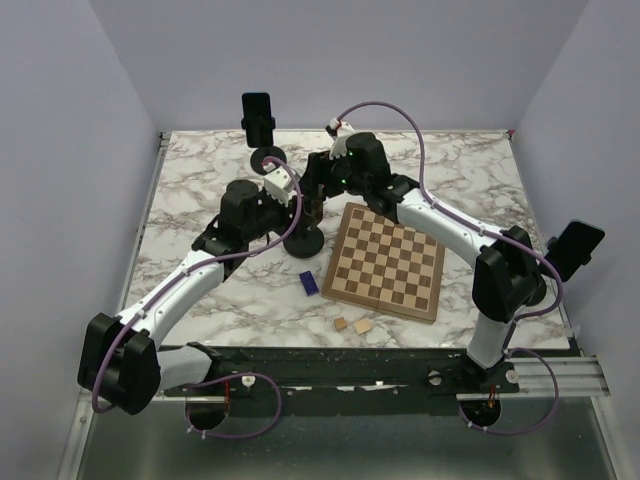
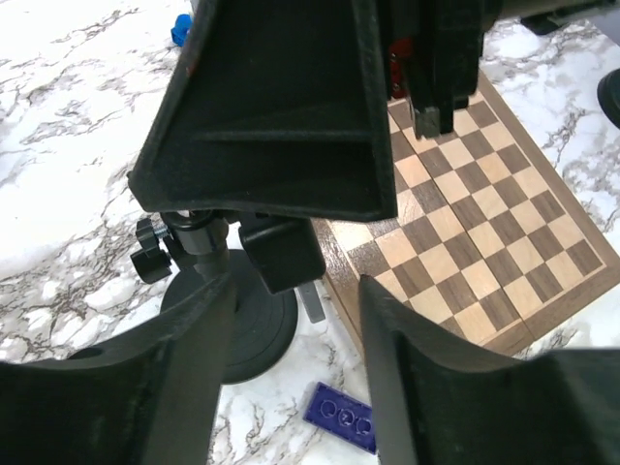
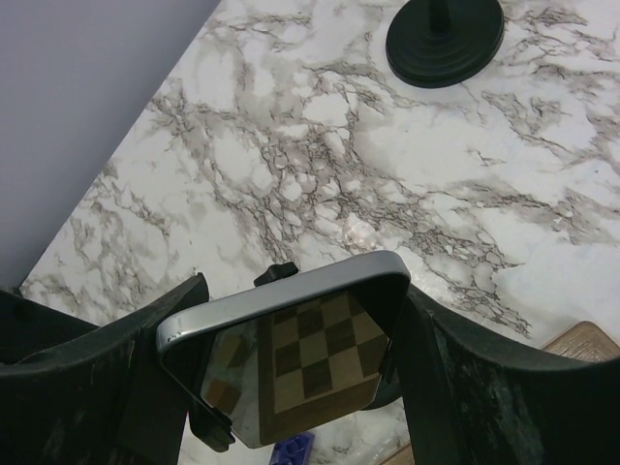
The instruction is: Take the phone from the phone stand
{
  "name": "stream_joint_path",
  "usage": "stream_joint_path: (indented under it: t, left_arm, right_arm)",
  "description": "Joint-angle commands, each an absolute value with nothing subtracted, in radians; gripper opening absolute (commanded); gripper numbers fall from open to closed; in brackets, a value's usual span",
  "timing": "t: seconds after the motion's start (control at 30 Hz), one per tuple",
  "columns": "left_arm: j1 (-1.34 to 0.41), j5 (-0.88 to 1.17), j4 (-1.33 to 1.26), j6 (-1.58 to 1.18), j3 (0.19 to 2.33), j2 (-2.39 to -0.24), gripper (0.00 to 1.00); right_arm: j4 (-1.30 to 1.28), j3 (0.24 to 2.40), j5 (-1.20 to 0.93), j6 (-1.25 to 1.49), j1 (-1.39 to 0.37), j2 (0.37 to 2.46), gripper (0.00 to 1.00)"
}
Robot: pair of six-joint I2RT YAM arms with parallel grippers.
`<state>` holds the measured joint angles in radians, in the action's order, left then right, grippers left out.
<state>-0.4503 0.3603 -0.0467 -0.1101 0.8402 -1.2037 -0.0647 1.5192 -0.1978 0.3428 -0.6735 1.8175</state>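
The phone, silver-edged with a glossy screen reflecting the chessboard, sits between my right gripper's fingers, which are shut on its two sides. Black clips of the stand's cradle show at its edges. In the top view the right gripper is over the phone stand, whose round black base rests left of the chessboard. My left gripper is open, its fingers straddling the stand's lower bracket above the base, behind the cradle's black back.
A wooden chessboard lies right of the stand. A blue brick and two small wooden cubes lie near the front. A second stand holding a dark phone stands at the back; its base shows in the right wrist view.
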Motion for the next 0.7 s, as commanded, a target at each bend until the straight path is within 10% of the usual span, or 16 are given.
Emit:
stream_joint_path:
  t: [0.0,0.3,0.67]
  left_arm:
    - [-0.459,0.299,-0.066,-0.153,0.895,-1.233,0.57]
    - [-0.459,0.292,-0.042,-0.175,0.927,-1.274,0.53]
    - [-0.465,0.252,-0.006,-0.188,0.942,-1.292,0.24]
  right_arm:
    - [-0.056,1.56,-0.142,0.357,-0.693,1.815,0.01]
    - [-0.05,1.551,-0.051,0.361,-0.727,1.804,0.01]
    - [-0.054,1.555,0.11,0.39,-0.754,1.795,0.01]
